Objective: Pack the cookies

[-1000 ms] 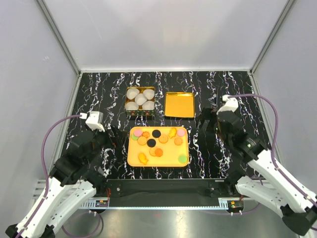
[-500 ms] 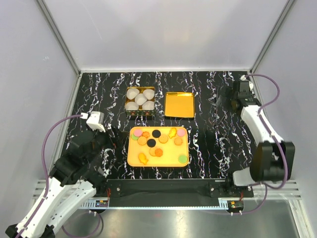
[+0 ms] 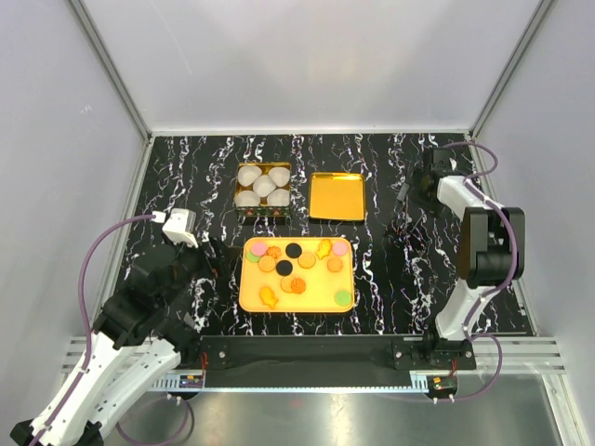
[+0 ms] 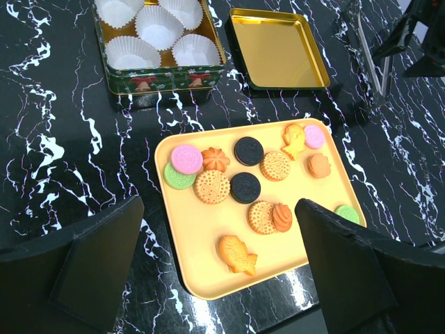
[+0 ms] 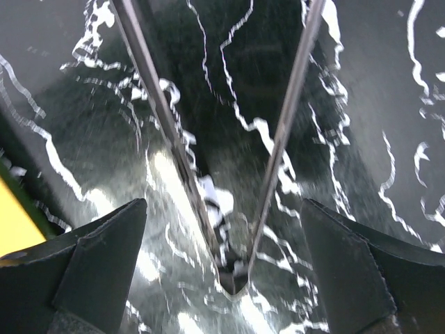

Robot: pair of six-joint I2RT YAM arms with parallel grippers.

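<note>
The cookies (image 3: 296, 263) lie on an orange tray (image 3: 251, 302) at the table's middle: round discs in orange, black, pink and green, plus fish shapes. The left wrist view shows them too (image 4: 247, 188), with a fish cookie (image 4: 238, 254) nearest. My left gripper (image 4: 219, 205) is open and empty, hovering by the tray's near left side (image 3: 212, 255). My right gripper (image 5: 222, 209) is open at the far right (image 3: 416, 190), low over the table. V-shaped metal tongs (image 5: 278, 146) lie between its fingers, untouched.
A green tin (image 3: 263, 189) with white paper cups stands behind the tray. A shallow gold lid (image 3: 337, 196) lies to its right. The tongs also show in the left wrist view (image 4: 368, 56), right of the lid. Grey walls enclose the black marbled table.
My right arm swung away from the tray's right side to the far right of the table and folded back, its gripper now low over the tongs. The left arm has not moved.
</note>
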